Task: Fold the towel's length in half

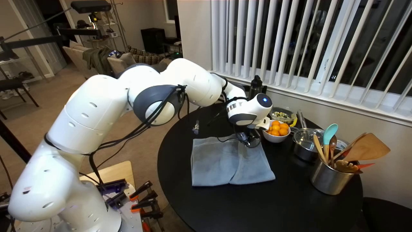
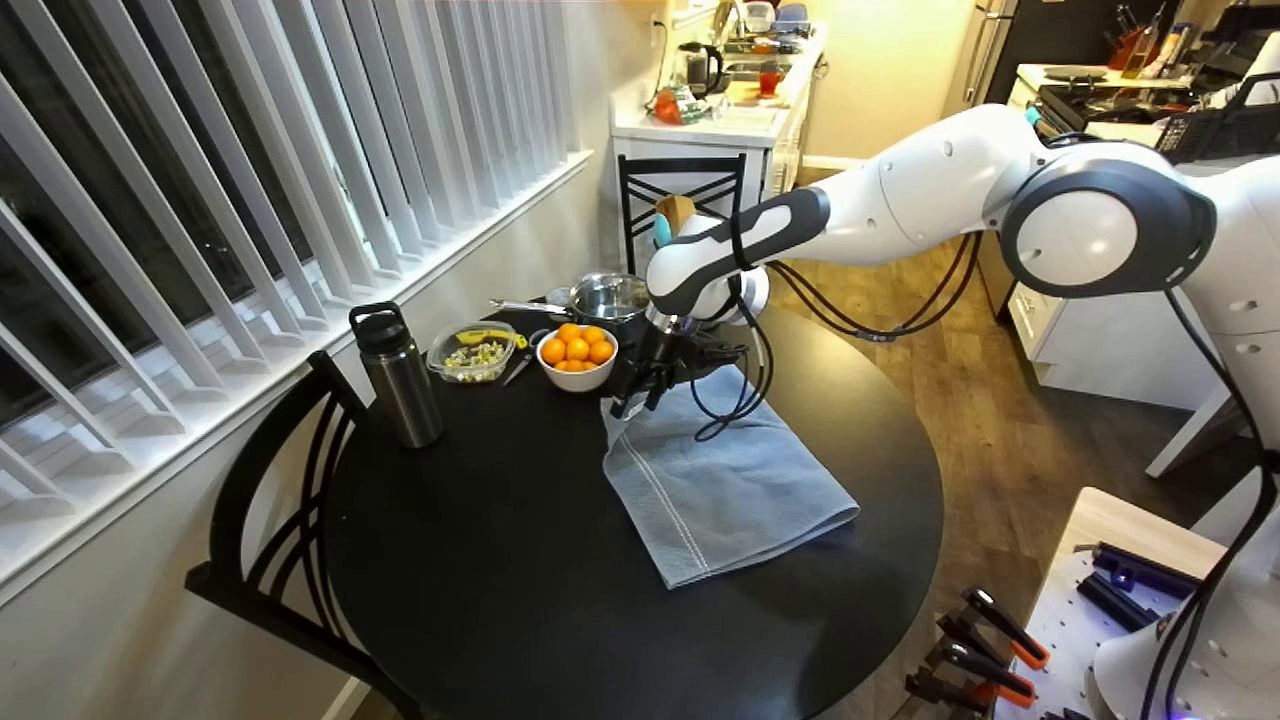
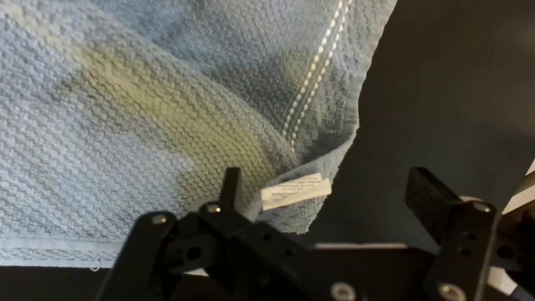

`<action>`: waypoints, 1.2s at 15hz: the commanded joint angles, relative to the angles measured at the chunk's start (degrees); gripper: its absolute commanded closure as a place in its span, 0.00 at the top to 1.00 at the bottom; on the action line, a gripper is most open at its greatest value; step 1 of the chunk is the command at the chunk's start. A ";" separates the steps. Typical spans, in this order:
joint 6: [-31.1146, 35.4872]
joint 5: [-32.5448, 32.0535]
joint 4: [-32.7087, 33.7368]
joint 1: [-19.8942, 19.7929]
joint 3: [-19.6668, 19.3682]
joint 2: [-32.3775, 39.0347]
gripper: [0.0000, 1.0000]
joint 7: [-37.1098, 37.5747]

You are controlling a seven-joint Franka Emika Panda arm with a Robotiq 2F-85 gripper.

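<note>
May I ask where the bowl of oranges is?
In an exterior view, the bowl of oranges stands on the table, right of the clear container and left of the gripper.

Warm light brightens the counter [image 2: 722, 135], the window [image 1: 362, 48] is dark, and yellowish patches tint the towel [image 3: 167, 125].

Illegible print [image 3: 288, 193] on the towel's [image 3: 175, 121] tag [image 3: 297, 191]

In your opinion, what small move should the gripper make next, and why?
Probably the gripper should lower to the towel's tagged corner, to pinch it for the fold. In the wrist view its fingers stand wide apart and the towel's edge with the white tag lies between them, unpinched, so lowering should bring it within their grasp.
</note>
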 commanded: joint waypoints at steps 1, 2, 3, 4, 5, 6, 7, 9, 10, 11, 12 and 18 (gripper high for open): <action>0.00 -1.05 -0.32 -0.97 0.78 -0.11 0.95 1.45; -0.15 -0.98 0.25 -1.08 0.72 0.32 0.74 1.72; 0.18 -1.13 0.64 -1.02 0.45 0.70 0.71 2.08; 0.07 -1.05 1.09 -1.21 0.49 1.14 0.70 2.11; 0.07 -1.04 1.33 -1.36 0.52 1.42 0.63 2.08; 0.13 -1.06 1.57 -1.43 0.52 1.66 0.56 2.11; 0.26 -1.04 1.80 -1.52 0.58 1.95 0.50 2.03; 0.35 -1.13 2.26 -1.58 0.62 2.35 0.37 2.05; 0.33 -1.12 2.46 -1.63 0.67 2.48 0.30 2.04; 0.32 -1.14 2.68 -1.63 0.68 2.60 0.23 2.06; 0.40 -1.16 2.77 -1.62 0.71 2.63 0.16 2.00; 0.37 -0.76 2.19 -1.90 1.70 1.38 0.00 0.70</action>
